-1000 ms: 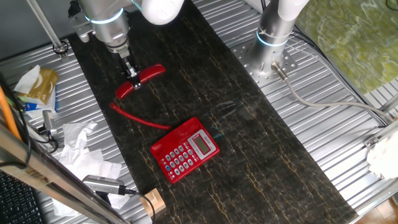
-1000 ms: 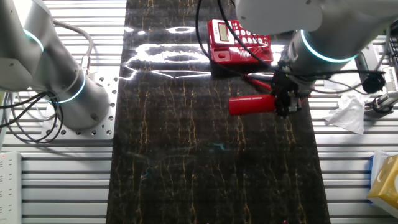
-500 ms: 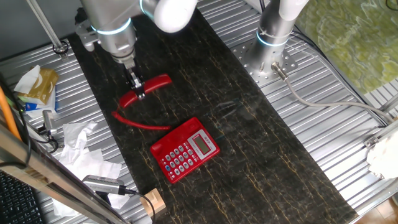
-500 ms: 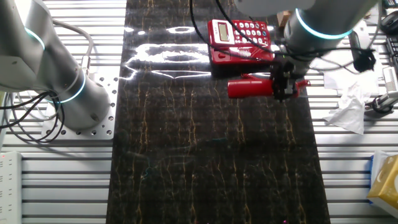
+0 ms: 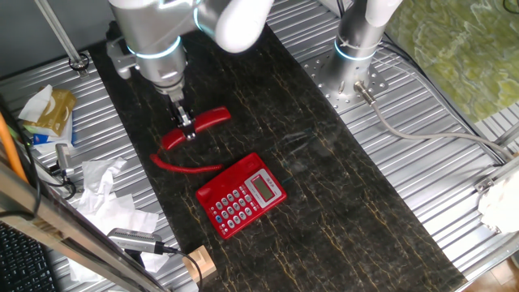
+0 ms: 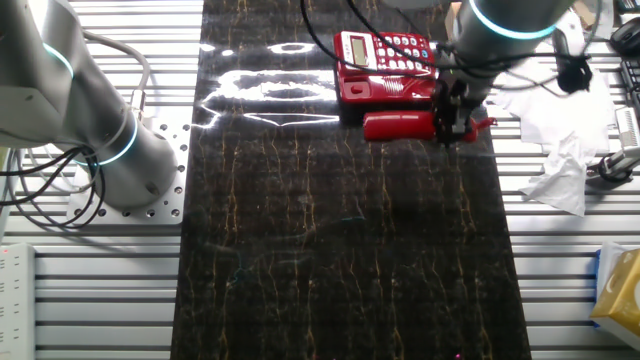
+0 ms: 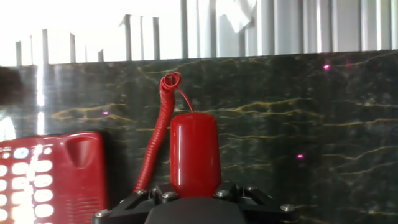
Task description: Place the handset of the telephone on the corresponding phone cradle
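Note:
My gripper [image 5: 188, 130] is shut on the handset [image 5: 199, 126], a slim glossy red receiver held level over the dark mat. The telephone [image 5: 242, 195] lies nearer the front, apart from the handset, with its phone cradle [image 5: 229, 174] along the edge that faces it. In the other fixed view the handset [image 6: 398, 125] hangs just in front of the telephone [image 6: 385, 65] and parallel to the cradle [image 6: 390, 88], the gripper [image 6: 450, 118] clamping its middle. The hand view shows the handset [image 7: 194, 152] pointing ahead, its coiled cord [image 7: 158, 137] to the left, and the cradle [image 7: 84, 158] further left.
A second arm's base [image 5: 357, 49] stands on the metal table at the back right. Crumpled paper [image 5: 105, 186] and a yellow packet [image 5: 49, 109] lie left of the mat, and a wooden block lies on its left edge. White tissue [image 6: 565, 180] sits beside the mat's edge.
The gripper has carried the handset steadily toward the telephone, and the cord has trailed along. The telephone has not moved.

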Tool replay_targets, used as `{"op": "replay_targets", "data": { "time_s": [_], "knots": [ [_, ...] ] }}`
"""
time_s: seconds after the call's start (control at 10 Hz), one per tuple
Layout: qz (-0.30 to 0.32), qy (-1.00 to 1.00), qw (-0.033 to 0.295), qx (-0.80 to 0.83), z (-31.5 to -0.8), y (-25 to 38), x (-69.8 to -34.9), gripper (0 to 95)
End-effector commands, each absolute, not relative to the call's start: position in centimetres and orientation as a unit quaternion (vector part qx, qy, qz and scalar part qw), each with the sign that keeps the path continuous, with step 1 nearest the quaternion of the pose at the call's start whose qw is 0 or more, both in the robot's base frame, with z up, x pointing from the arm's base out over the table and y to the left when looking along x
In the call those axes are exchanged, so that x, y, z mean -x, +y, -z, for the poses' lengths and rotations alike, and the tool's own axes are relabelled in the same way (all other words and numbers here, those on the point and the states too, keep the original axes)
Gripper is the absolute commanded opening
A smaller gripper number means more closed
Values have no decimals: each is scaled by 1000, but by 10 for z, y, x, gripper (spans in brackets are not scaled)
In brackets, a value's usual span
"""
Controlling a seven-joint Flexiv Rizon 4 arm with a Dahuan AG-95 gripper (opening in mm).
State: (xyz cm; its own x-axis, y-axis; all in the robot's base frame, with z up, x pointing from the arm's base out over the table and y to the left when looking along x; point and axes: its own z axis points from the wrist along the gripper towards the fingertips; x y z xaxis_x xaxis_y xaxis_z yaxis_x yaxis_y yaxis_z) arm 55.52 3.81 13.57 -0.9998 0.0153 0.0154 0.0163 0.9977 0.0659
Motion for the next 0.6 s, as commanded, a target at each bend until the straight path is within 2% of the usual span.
{"op": "replay_targets", "data": {
  "time_s": [0.1,0.6],
  "knots": [
    [33,-999,6,10,-135,45,-555,0],
    [35,-999,1,12,-130,71,-549,0]
  ]
}}
